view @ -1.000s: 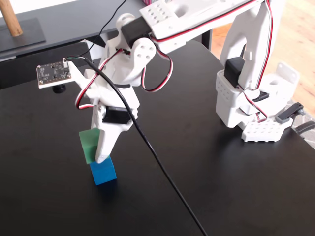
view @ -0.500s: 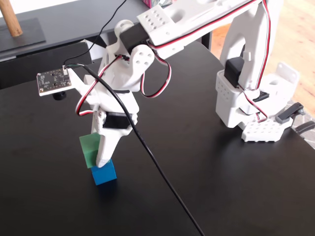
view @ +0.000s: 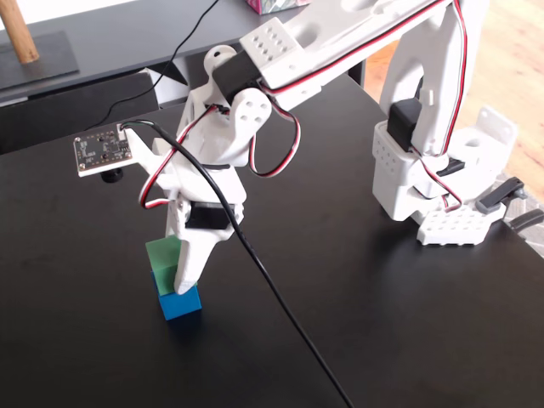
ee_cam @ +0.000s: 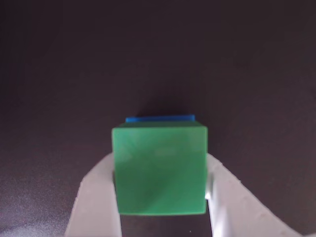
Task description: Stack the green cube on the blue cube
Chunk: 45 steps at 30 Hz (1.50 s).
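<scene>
I see bare dark counter [view: 382, 323] all around the stack at lower left of the fixed view, far from any edge. The green cube [ee_cam: 160, 170] sits on the blue cube [view: 179, 302], clamped between the fingers of my gripper [view: 174, 268], filling the wrist view's lower centre.

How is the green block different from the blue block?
The green cube is light green; the blue cube is bright blue. The green cube sits on top, the blue cube rests on the black table. The gripper fingers flank the green cube, not the blue one. Both look about equal in size.
</scene>
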Tool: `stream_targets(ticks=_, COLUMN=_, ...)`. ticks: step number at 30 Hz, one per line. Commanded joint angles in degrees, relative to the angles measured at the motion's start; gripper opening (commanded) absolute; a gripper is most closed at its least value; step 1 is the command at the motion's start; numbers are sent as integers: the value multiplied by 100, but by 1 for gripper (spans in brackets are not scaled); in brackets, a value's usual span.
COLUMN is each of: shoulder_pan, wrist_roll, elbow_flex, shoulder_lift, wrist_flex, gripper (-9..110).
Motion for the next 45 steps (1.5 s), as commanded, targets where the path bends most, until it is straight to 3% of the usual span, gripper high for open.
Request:
stream_targets(ticks=1, shoulder_pan=26, wrist_roll=18, elbow_flex=-70, shoulder_lift=123, wrist_flex=-167, gripper=5)
stream_targets(ticks=3, shoulder_pan=26, wrist_roll=9, elbow_flex=-35, shoulder_lift=123, wrist_flex=-264, gripper=7)
stream_targets(ticks=9, shoulder_pan=149, wrist_roll=-255, elbow_flex=264, shoulder_lift=141, wrist_flex=-817, gripper=29)
stream_targets(ticks=15, shoulder_pan=167, wrist_roll=-255, elbow_flex=334, shoulder_lift=141, wrist_flex=-940, gripper=36)
stream_targets(ticks=30, shoulder_pan=185, wrist_roll=-79, elbow_flex=114, shoulder_lift=308, wrist_flex=-773, gripper=34)
stream_targets(ticks=36, shoulder_pan=35, wrist_roll=316, elbow_flex=-563, shoulder_lift=536, wrist_flex=404, gripper=19)
stream_targets(ticks=45, shoulder_pan=-114, wrist_roll=721, elbow_flex=-1274, shoulder_lift=853, wrist_flex=1125, gripper=11)
